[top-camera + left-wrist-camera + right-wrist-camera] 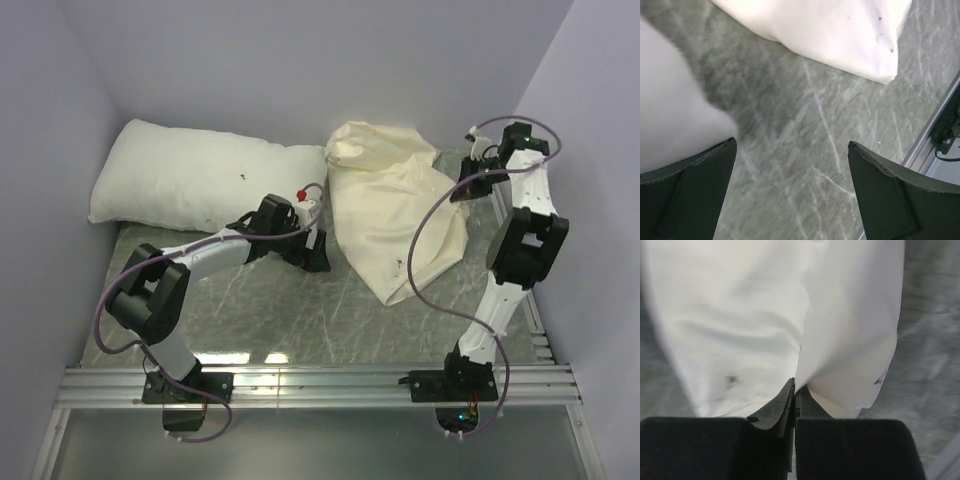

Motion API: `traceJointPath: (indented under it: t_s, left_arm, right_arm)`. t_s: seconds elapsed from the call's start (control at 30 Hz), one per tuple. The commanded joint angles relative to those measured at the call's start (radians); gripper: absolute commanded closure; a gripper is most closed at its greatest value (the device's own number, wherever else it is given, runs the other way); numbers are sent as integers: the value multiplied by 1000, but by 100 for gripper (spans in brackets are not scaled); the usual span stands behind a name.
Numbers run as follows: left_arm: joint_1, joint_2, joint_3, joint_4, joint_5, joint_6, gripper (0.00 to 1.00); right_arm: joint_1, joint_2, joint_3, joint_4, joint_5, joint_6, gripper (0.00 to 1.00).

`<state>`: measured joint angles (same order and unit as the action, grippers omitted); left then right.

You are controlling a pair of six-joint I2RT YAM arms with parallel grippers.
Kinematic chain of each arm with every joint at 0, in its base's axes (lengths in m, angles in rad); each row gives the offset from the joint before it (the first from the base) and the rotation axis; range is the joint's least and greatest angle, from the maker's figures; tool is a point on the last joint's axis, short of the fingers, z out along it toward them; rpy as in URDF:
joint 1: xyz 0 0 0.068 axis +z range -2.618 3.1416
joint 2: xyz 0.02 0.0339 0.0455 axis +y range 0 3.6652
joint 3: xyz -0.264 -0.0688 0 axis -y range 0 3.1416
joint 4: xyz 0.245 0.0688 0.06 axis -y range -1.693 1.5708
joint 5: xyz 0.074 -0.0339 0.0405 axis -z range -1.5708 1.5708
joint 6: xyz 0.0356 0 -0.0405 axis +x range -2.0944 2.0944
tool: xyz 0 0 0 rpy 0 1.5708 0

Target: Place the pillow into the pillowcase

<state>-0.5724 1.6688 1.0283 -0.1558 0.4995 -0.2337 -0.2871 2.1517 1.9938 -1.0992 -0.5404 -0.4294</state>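
Opening pillowcase (395, 215) | right gripper (794, 390) clamped on its far-right edge | left gripper (791, 145) jaws apart over table (300, 310) | pillow (200, 185) lies back-left, untouched | opposite hem should be pinched, mouth spread wide.

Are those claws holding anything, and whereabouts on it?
The right gripper pinches a fold at the right-hand edge of the pillowcase. The left gripper is open over the table, holding nothing.

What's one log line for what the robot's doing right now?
left pincer open over table | right pincer shut on pillowcase | pillow outside, back left | insertion not begun
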Motion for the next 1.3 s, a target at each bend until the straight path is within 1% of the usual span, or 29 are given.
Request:
traceJointPath:
  t_s: [0.0, 0.03, 0.07, 0.1, 0.13, 0.17, 0.2, 0.23, 0.27, 0.3, 0.33, 0.37, 0.4, 0.47, 0.57, 0.6, 0.7, 0.73, 0.77, 0.83, 0.87, 0.9, 0.97, 1.07, 1.1, 1.13, 1.17, 1.27]
  left_arm:
    - [-49, -29, -34, 130, 17, -41, 1]
    - [-58, -33, -36, 131, 5, -39, 1]
    - [-64, -34, -36, 124, -7, -36, 1]
    - [-76, -35, -37, 118, -16, -32, 1]
    - [-83, -38, -39, 111, -32, -29, 1]
    - [-84, -44, -51, 113, -36, -32, 1]
    - [-90, -52, -60, 117, -42, -38, 1]
    - [-90, -67, -68, 125, -42, -44, 1]
    - [-92, -73, -80, 131, -32, -64, 1]
    - [-96, -79, -85, 139, -20, -78, 1]
    - [-98, -87, -88, 147, -10, -105, 1]
    - [-101, -92, -99, 148, -1, -116, 1]
    - [-115, -102, -103, 175, 1, -127, 1]
    - [-133, -118, -117, 193, -1, -150, 1]
    - [-191, -146, -128, 223, -30, -170, 1]
    - [-225, -146, -125, 223, -57, -168, 1]
    - [-265, -121, -100, 196, -133, -193, 1]
    - [-267, -116, -97, 197, -150, -209, 1]
    - [-265, -116, -93, 215, -153, -234, 1]
    - [-265, -129, -90, 245, -130, -259, 1]
    - [-265, -135, -88, 289, -112, -283, 1]
    - [-265, -145, -83, 300, -96, -295, 1]
    - [-265, -159, -57, 309, -60, -314, 1]
    - [-265, -248, -65, 340, -58, -285, 1]
    - [-268, -306, -74, 378, -62, -276, 1]
    - [-273, -331, -85, 392, -65, -267, 1]
    - [-276, -351, -83, 395, -81, -263, 1]
    - [-293, -365, -24, 325, -110, -274, 1]
  right_arm:
    - [-7, -280, -10, -91, -421, 79, 100]
    - [-6, -309, -42, -87, -458, 104, 100]
    - [-6, -366, -68, -29, -536, 142, 100]
    - [-6, -397, -101, 16, -564, 243, 100]
    - [-7, -459, -177, 69, -588, 292, 100]
    - [-7, -495, -226, 220, -598, 354, 100]
    - [-7, -534, -281, 320, -621, 523, 100]
    - [-7, -611, -399, 426, -631, 611, 100]
    - [-7, -650, -461, 657, -639, 708, 100]
    - [-6, -686, -572, 779, -632, 906, 100]
    - [-3, -749, -626, 905, -626, 1010, 100]
    - [-3, -775, -673, 1117, -610, 1103, 100]
    - [-1, -797, -706, 1201, -595, 1249, 100]
    - [0, -843, -753, 1295, -526, 1325, 100]
    - [6, -894, -762, 1337, -431, 1428, 100]
    - [6, -908, -767, 1352, -405, 1454, 100]
    - [15, -957, -771, 1403, -336, 1547, 100]
    - [20, -984, -768, 1412, -319, 1561, 100]
    - [26, -1001, -765, 1411, -269, 1574, 100]
    - [49, -1050, -762, 1418, -204, 1600, 100]
    - [58, -1065, -759, 1423, -172, 1606, 100]
    - [72, -1078, -741, 1417, -108, 1604, 100]
    - [118, -1095, -710, 1398, -61, 1589, 100]
    - [184, -1092, -655, 1368, 17, 1572, 100]
    - [201, -1089, -633, 1356, 66, 1563, 100]
    - [219, -1090, -627, 1351, 97, 1561, 100]
    - [247, -1092, -624, 1360, 121, 1563, 100]
    - [272, -1073, -592, 1368, 206, 1577, 100]
